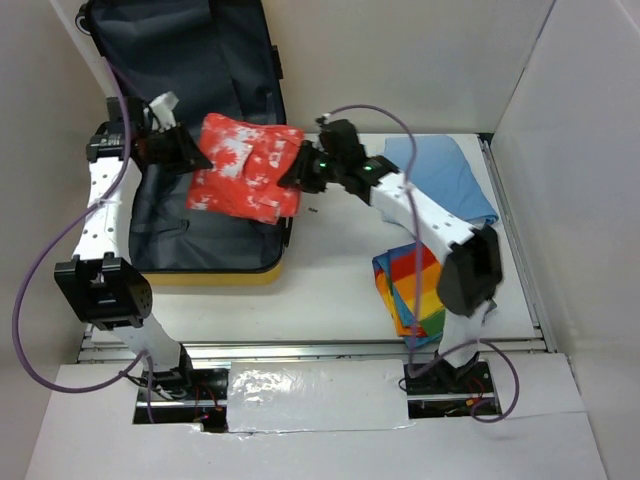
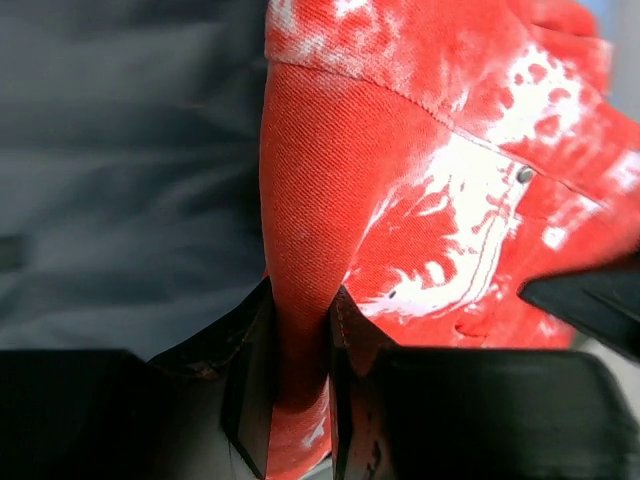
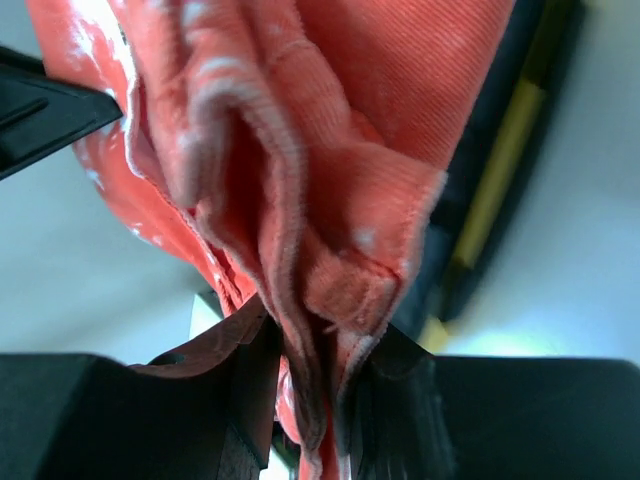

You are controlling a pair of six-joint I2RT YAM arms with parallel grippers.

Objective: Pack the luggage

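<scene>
Luggage [image 1: 170, 225] lies open at the far left of the bench [image 1: 330, 270]; its base sits flat with the dark grey lining facing up and a yellow rim along the near edge; the lid stands raised against the back wall, its lining facing forward.

A red garment with white blotches [image 1: 245, 170] is stretched between the two arms over the right part of the base; its right end reaches past the luggage's right rim.

The left pincer [image 1: 195, 152] is clenched on the garment's left edge; the left wrist view shows a fold of red twill [image 2: 400, 200] squeezed between the black fingers [image 2: 297, 330], with the grey lining [image 2: 120, 150] behind.

The right pincer [image 1: 295, 172] is clenched on the garment's right edge; in the right wrist view bunched layers of red cloth [image 3: 330, 150] are nipped between its fingers [image 3: 320, 350]; the luggage's yellow rim [image 3: 500, 170] shows past them.

A light blue cloth [image 1: 445, 175] lies at the far right of the bench; a folded rainbow-striped cloth [image 1: 410, 290] lies nearer, partly under the right arm; both are well apart from the luggage.
</scene>
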